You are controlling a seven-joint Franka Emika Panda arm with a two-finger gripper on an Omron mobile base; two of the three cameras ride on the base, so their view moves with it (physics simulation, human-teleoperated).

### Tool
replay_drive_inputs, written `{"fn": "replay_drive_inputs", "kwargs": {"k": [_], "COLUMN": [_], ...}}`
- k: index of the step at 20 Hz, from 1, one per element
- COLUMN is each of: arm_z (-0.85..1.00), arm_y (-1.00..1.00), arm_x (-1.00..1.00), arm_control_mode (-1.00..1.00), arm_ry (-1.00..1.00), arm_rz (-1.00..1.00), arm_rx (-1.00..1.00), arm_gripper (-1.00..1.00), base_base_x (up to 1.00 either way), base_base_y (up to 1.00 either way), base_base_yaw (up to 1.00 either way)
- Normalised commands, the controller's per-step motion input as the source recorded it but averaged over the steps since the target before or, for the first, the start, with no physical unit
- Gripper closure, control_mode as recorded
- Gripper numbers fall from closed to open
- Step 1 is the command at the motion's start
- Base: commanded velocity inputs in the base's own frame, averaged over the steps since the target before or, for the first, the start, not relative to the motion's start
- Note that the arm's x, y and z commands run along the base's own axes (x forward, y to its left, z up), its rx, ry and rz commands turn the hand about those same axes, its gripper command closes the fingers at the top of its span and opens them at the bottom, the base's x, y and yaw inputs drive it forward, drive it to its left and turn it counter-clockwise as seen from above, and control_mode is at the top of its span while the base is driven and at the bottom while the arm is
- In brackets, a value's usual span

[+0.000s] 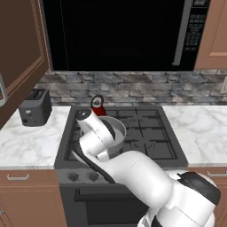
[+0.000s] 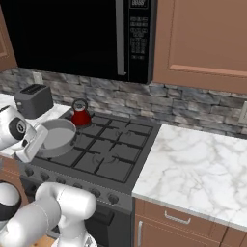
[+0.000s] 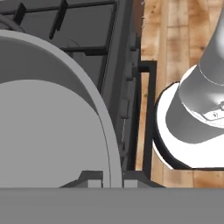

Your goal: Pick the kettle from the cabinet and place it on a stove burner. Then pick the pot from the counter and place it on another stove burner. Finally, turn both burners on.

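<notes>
Pot (image 2: pixel 55 136) on front burner w/ tool (image 3: pixel 107 181) clamping rim.

A: Pot (image 2: pixel 57 136) – matt grey metal, smooth. Kettle (image 2: pixel 80 116) – glossy red body, black handle.
B: Noted. Counter (image 2: pixel 193 169) – white veined marble, polished; cooktop (image 2: pixel 108 154) – dark matt grates; floor (image 3: pixel 175 35) – wood planks; backsplash (image 1: pixel 133 86) – rough stone
</notes>
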Motion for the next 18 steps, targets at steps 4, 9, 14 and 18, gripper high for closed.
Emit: {"fn": "replay_drive_inputs", "kwargs": {"k": [4,9,14,18], "arm_z": [-0.18,-0.21,-0.15,-0.13], "arm_y": [0.06,0.08,0.08,0.09], "arm_x": [0.14,0.13,0.18,0.2], "arm_control_mode": [-1.0,-1.0,-1.0,-1.0], "arm_ry": [0.01,0.0,0.01,0.02], "arm_rz": [0.0,0.0,0.0,0.0], "arm_rx": [0.02,0.01,0.01,0.0], "arm_gripper": [1.0,1.0,1.0,1.0], "base_base_x": [0.0,0.0,0.0,0.0], "base_base_y": [0.0,0.0,0.0,0.0], "base_base_yaw": [0.0,0.0,0.0,0.0]}}
